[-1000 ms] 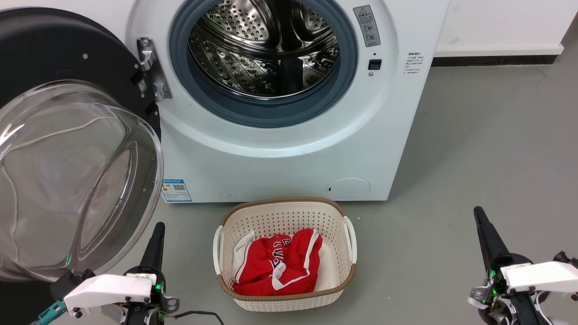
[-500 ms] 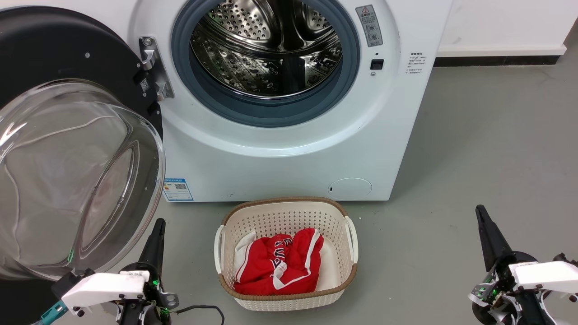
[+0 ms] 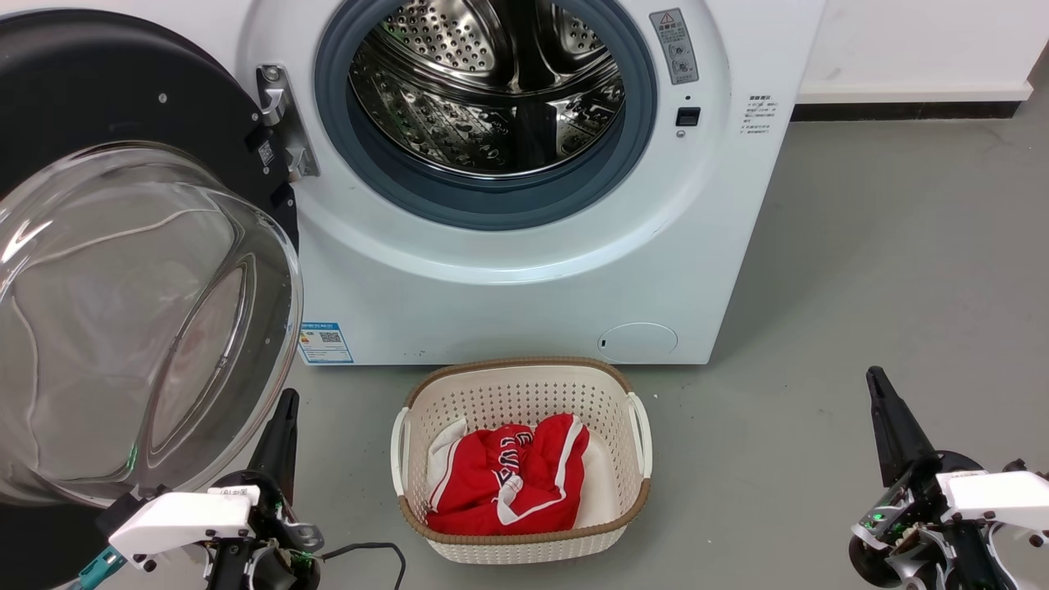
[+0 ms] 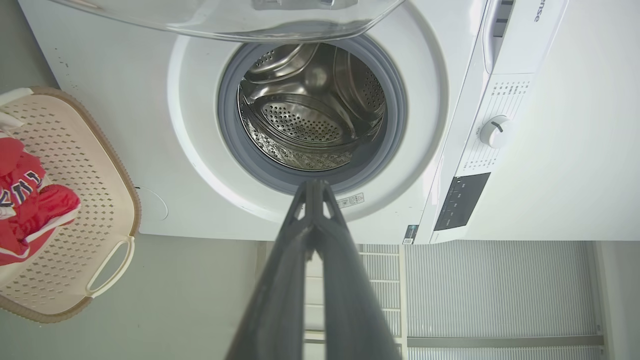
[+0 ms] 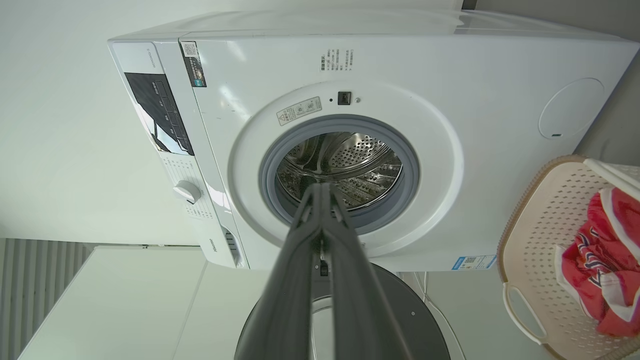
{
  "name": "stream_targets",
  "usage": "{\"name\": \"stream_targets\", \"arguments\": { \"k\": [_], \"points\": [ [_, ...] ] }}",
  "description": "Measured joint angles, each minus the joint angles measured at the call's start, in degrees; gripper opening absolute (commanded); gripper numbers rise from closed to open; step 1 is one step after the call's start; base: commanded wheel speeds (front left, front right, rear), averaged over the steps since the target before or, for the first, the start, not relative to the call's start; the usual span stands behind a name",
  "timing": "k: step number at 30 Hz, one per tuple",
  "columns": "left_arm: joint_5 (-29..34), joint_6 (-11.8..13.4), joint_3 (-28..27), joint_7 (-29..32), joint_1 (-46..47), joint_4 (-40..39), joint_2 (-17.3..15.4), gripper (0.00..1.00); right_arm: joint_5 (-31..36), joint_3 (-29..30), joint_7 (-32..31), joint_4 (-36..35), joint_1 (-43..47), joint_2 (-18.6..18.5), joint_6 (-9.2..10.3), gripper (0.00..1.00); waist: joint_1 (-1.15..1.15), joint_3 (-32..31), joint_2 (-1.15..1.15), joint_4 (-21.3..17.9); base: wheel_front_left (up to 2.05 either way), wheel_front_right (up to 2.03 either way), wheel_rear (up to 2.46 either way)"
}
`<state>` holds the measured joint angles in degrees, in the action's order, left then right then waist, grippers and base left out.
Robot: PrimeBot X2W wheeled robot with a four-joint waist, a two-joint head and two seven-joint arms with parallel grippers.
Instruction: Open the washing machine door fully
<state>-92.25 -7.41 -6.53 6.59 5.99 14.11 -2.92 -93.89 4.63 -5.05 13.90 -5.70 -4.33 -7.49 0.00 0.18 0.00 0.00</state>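
Observation:
The washing machine door [image 3: 98, 90] is swung open to the left of the machine, a black ring with a bulging clear glass bowl [image 3: 123, 328] facing me. The bowl's edge also runs along the top of the left wrist view as the door [image 4: 225, 20], and the door's black rim [image 5: 400, 310] lies at the bottom of the right wrist view. My left gripper [image 3: 287, 401] is shut just below and right of the bowl, apart from it, fingers together [image 4: 312, 185]. My right gripper [image 3: 877, 378] is shut and empty [image 5: 322, 187], far right over the floor.
The steel drum [image 3: 492, 90] stands open and looks empty. A cream perforated basket [image 3: 524, 365] with a red and white garment [image 3: 500, 479] sits on the grey floor in front of the machine, between my grippers. A white wall lies behind at right.
The whole picture has drifted a little to the right, so the camera moved. The door, the basket and both shut grippers hold about the same places.

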Motion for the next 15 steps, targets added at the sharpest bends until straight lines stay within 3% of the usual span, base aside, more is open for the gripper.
{"name": "stream_targets", "arguments": {
  "k": [15],
  "points": [
    [-0.1, 0.0, 0.0, 0.0, 0.0, 0.0, 0.0, 0.00, 0.1, 0.3, -0.1, 0.1, 0.0, 0.2, 0.00, 0.00, 0.00, 0.0, 0.00, 0.0, 0.00, 0.00, 0.00]
  ]
}}
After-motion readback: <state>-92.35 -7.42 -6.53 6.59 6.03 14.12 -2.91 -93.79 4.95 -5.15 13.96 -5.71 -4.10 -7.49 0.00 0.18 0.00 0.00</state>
